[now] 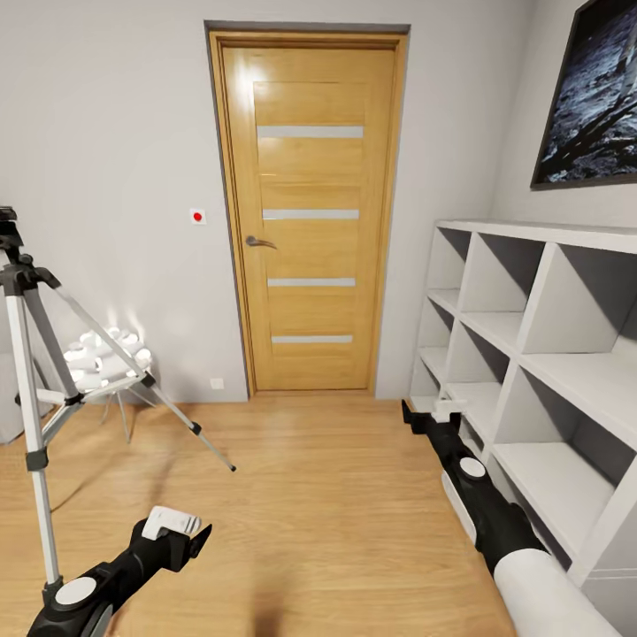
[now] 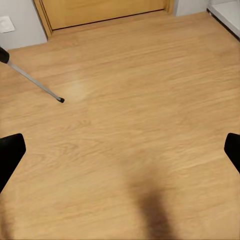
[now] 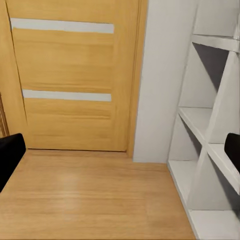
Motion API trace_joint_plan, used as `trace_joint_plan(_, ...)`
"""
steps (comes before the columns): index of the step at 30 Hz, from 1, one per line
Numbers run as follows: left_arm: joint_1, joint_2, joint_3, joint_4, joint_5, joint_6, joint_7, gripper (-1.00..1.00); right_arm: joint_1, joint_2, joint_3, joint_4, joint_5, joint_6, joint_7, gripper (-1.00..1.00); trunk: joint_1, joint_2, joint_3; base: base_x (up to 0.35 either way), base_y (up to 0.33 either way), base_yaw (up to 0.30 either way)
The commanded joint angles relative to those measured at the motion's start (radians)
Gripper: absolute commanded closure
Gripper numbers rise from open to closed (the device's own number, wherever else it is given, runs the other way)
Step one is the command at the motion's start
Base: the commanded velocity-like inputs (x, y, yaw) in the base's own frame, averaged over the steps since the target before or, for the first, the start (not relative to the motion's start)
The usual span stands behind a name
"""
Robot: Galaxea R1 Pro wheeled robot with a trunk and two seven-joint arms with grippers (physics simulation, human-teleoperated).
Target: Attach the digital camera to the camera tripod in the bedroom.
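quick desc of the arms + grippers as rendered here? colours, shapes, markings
Both arms are glossy black tubes with round white discs at the joints. The right arm ends nearest the camera in a white rounded shell. The left gripper is black with a ribbed white block on top; the right gripper is black with a white block too. Wrist views show plain black fingertips. No cables or lettering visible.
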Motion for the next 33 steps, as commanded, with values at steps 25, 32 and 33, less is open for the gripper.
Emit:
trace_joint_plan(25,-0.001,0.001,-0.004,0.006,0.001,0.001,-0.002,-1.00,-0.024,0.039,0.278,-0.078,-0.005,-0.035,-0.061,-1.00,0.096,-0.176,-0.079,0.000,0.000,0.000)
trace_joint_plan(32,-0.001,0.001,-0.005,0.009,0.000,-0.001,-0.002,-1.00,-0.024,0.039,0.280,-0.067,-0.005,-0.058,-0.063,-1.00,0.123,-0.225,-0.101,0.000,0.000,0.000)
trace_joint_plan(33,-0.001,0.002,-0.004,0.009,0.000,-0.001,-0.002,-1.00,-0.024,0.039,0.280,-0.064,-0.005,-0.060,-0.063,-1.00,0.127,-0.232,-0.105,0.000,0.000,0.000)
